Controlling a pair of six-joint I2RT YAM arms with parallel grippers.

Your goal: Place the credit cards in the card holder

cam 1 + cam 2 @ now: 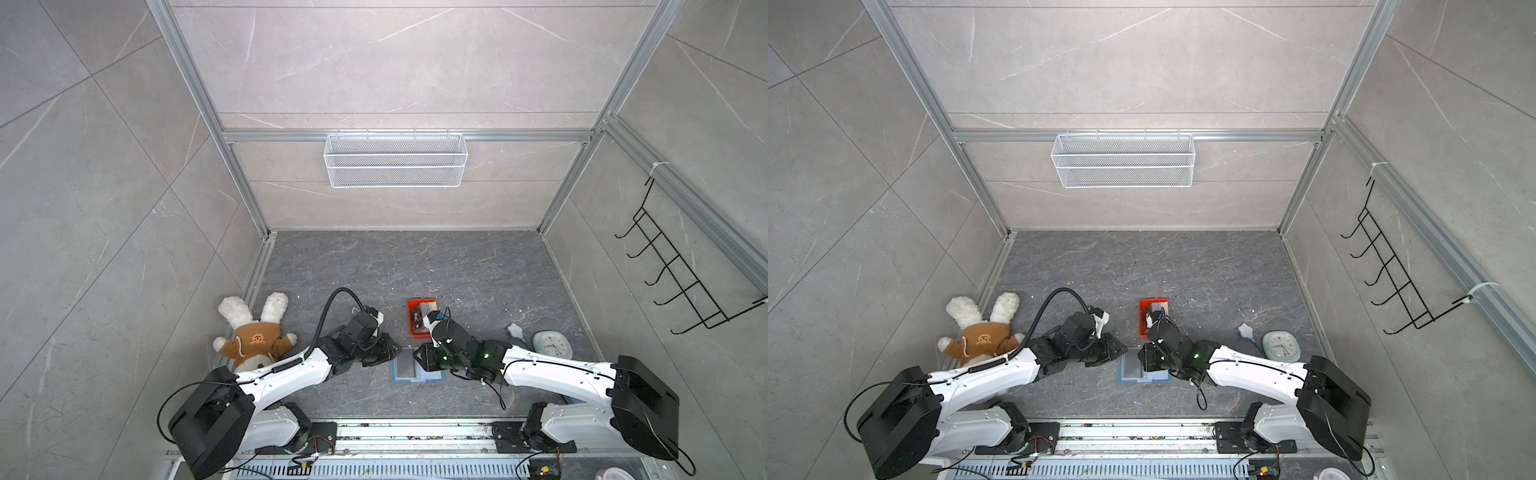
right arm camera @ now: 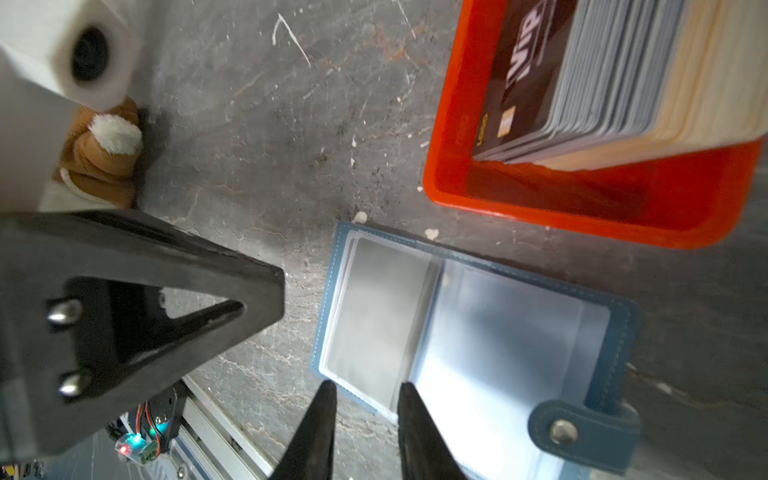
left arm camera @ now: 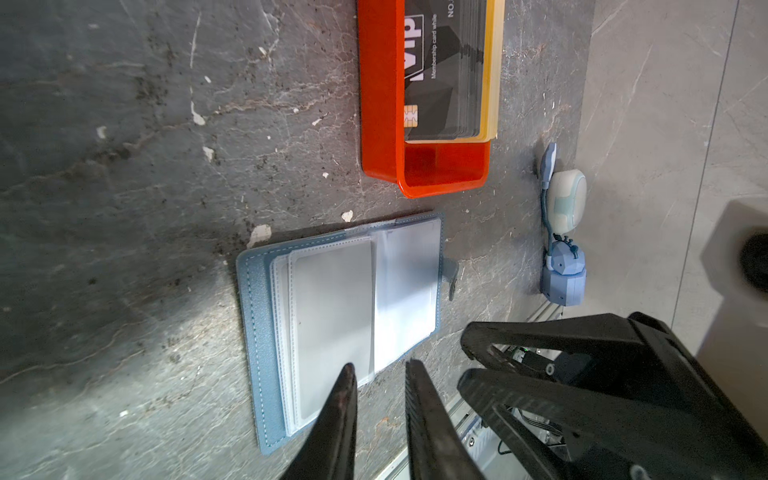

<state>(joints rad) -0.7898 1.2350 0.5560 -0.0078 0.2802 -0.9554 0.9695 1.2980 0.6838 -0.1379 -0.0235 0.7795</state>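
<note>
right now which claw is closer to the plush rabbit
left. the left claw hangs over the card holder on the side facing the plush rabbit; the right claw hangs over the holder too, but further from the rabbit, toward the clock

Dark tabletop (image 1: pixel 374 270); bears card holder (image 3: pixel 332 311); orange tray (image 3: pixel 440 178); plush rabbit (image 1: pixel 253 336); clock (image 1: pixel 552 345)

the card holder (image 3: pixel 257 299) has a blue grained cover edged in pale stitching, with clear grey-white pockets (image 3: pixel 332 311) and a silver snap (image 2: pixel 563 431). the credit cards (image 3: pixel 440 83) show black-brown faces with white lettering and a gold chip; their edges are pale grey and tan. the tray (image 3: pixel 380 124) is bright orange-red. the table (image 1: pixel 415 266) is dark grey, veined in white and rust. the plush rabbit (image 1: pixel 255 338) is white in a brown jacket.
</note>
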